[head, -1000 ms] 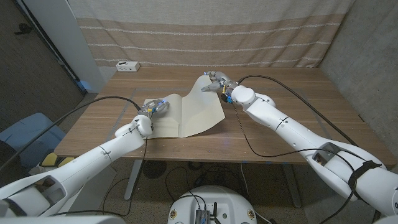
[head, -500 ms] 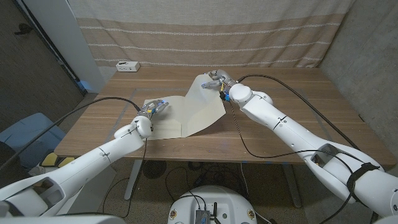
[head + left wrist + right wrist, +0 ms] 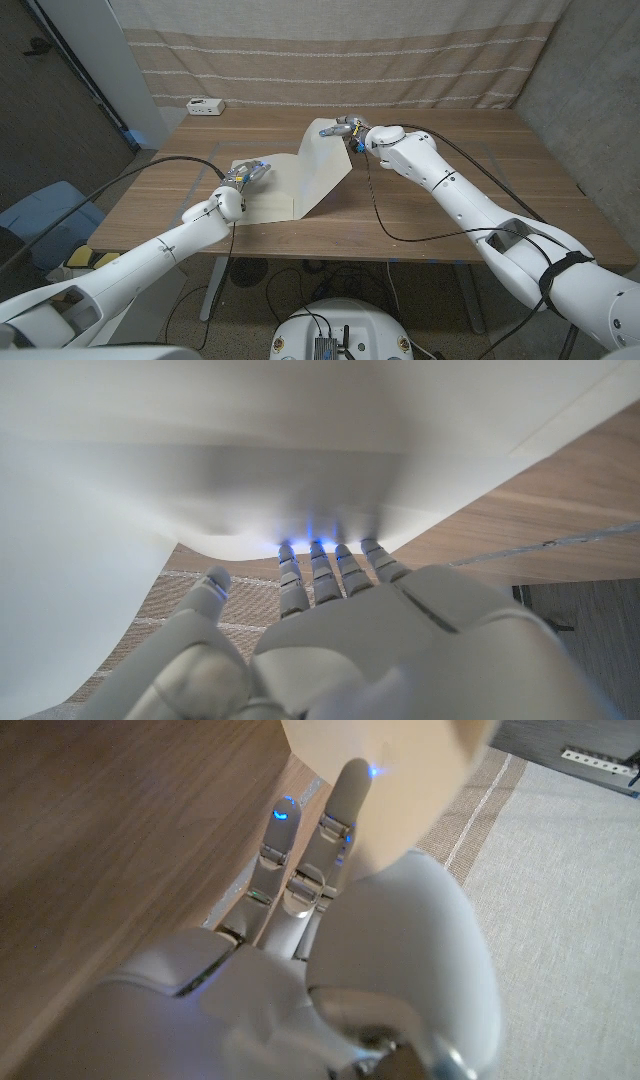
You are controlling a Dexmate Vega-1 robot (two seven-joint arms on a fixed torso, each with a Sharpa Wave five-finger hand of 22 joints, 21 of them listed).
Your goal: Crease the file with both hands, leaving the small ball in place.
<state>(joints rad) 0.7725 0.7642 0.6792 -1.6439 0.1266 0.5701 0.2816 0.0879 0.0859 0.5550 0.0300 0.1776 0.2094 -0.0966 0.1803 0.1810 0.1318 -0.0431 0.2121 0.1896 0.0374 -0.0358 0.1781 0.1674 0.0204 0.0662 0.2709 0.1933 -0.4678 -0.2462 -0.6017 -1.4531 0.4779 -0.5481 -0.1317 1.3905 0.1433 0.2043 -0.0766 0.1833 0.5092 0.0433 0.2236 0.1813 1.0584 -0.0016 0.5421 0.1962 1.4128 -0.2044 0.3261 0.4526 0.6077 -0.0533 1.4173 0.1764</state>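
The cream file (image 3: 300, 180) lies half open on the wooden table (image 3: 450, 215). Its left half is flat and its right flap stands raised. My right hand (image 3: 348, 130) pinches the flap's top corner high above the table. In the right wrist view the thumb and fingers (image 3: 340, 805) close on that corner of the file (image 3: 400, 770). My left hand (image 3: 246, 174) presses its straight fingers on the flat left half near its left edge. In the left wrist view the left hand (image 3: 330, 630) touches the pale sheet of the file (image 3: 300, 440) with its fingertips (image 3: 330, 555).
A small white box (image 3: 206, 105) sits at the table's back left corner. A black cable (image 3: 375, 200) from my right arm trails over the table right of the file. A striped curtain (image 3: 330, 50) hangs behind the table, and a blue seat (image 3: 45, 215) stands to its left.
My right hand has carried the file's right flap up and leftward, so the flap now stands steeper and closer over the left half. The left hand has stayed in place.
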